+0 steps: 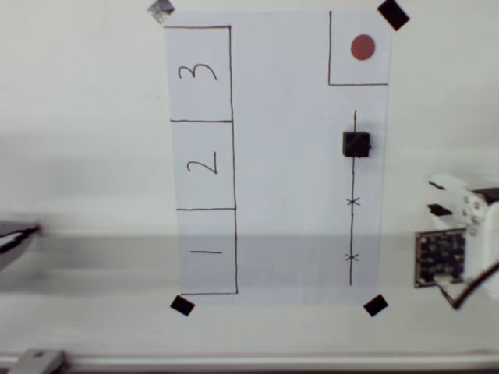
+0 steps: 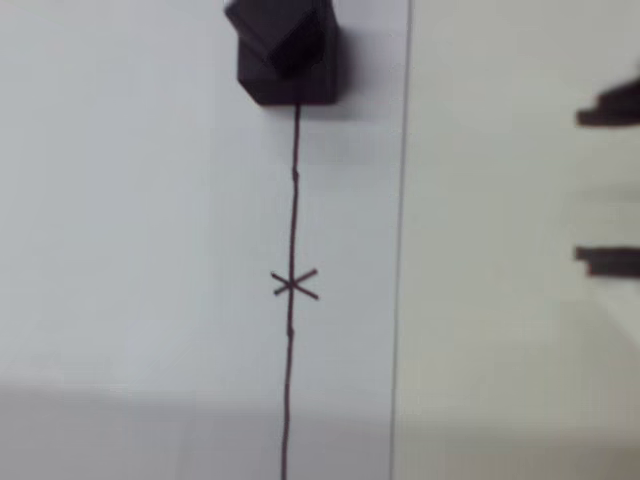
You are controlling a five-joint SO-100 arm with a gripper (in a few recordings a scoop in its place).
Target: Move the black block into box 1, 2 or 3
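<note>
**Two stacked blocks waiting on the line**

One white paper sheet (image 1: 281, 156) is lying on the table (image 1: 78, 117), carrying three numbered outlines, box 2 (image 1: 203, 165) sitting between 1 and 3. Two black blocks (image 1: 356, 144), one stacked askew on the other, are resting on the drawn line (image 1: 352, 234), well apart from them. Four tape squares are pinning corners. The pincer's opening cannot be told.

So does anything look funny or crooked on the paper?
A little. The tape at the paper's top-left corner in the overhead view looks grey and shiny, while the other three corner pieces are black. The two black blocks sit stacked askew on the drawn line, not yet in any box.
</note>
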